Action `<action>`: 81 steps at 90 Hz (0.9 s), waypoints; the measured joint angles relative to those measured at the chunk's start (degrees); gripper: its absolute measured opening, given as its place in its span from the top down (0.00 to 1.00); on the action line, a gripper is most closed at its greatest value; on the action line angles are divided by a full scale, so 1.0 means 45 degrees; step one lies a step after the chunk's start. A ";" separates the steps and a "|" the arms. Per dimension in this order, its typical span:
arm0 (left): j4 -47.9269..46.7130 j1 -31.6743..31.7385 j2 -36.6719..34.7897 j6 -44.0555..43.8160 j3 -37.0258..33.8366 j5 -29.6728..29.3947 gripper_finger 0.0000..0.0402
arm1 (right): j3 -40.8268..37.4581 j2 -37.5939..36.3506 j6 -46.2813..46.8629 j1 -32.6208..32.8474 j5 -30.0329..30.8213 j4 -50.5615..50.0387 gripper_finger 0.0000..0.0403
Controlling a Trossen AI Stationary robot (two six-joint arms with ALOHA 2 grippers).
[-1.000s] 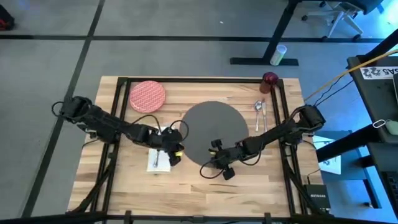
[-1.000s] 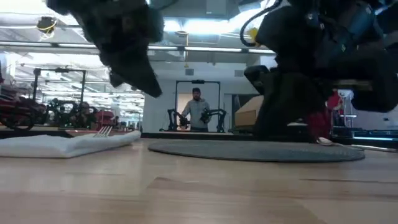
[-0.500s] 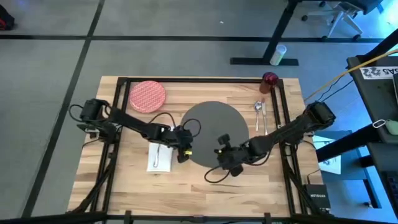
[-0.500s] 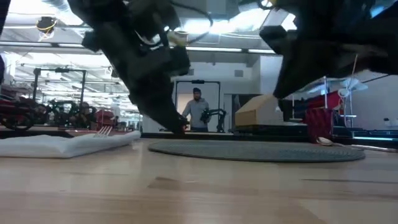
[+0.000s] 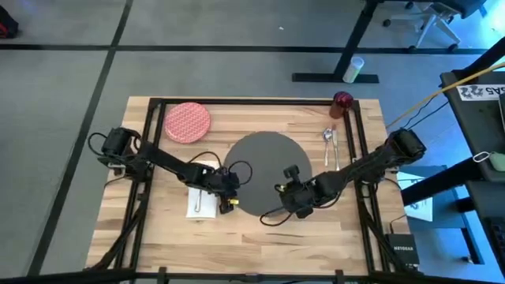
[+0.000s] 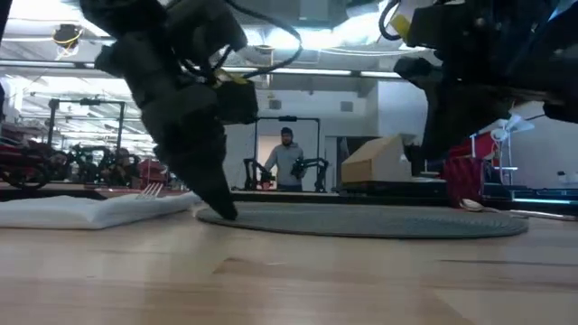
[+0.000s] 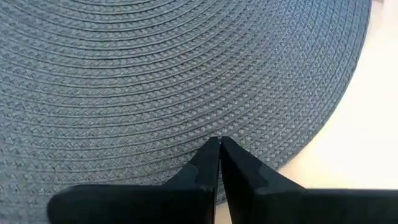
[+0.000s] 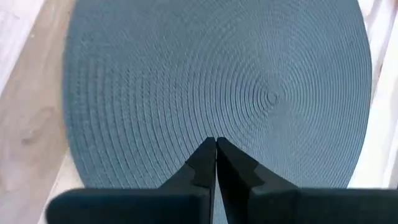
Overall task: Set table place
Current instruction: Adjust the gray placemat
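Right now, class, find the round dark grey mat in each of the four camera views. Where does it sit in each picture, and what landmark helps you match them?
High view: mat at the table's centre, between both grippers.
Low view: mat is a flat grey band on the wood, middle to right.
Left wrist view: mat fills most of the picture.
Right wrist view: mat fills most of the picture, its spiral centre showing.
Shared landmark: the mat's curved edge against the light wooden table.

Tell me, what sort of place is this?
Probably a robotics lab or workshop: a butcher-block table with two robot arms, more arm rigs across the open hall, and a person standing at another rig.
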 joint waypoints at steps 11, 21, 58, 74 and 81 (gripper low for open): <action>0.0068 -0.0322 -0.0212 -0.0047 -0.0030 0.0095 1.00 | 0.0000 0.0000 0.0054 -0.0005 0.0112 0.0003 1.00; -0.0014 -0.0186 -0.0716 0.0250 0.0044 -0.0024 1.00 | 0.0000 -0.0007 0.0073 -0.0005 0.0214 0.0010 1.00; 0.0563 0.1102 -0.0536 0.1298 0.0173 -0.0459 1.00 | 0.0005 -0.1415 0.0712 -0.0092 0.1643 -0.1507 1.00; 0.0994 0.0720 -0.0154 0.0764 -0.0206 -0.0428 1.00 | 0.0015 -0.2048 0.1634 -0.0087 0.2189 -0.3048 1.00; 0.1035 0.0588 -0.0147 0.0556 -0.0280 -0.0461 1.00 | 0.0013 -0.2103 0.1993 -0.0087 0.2215 -0.3602 1.00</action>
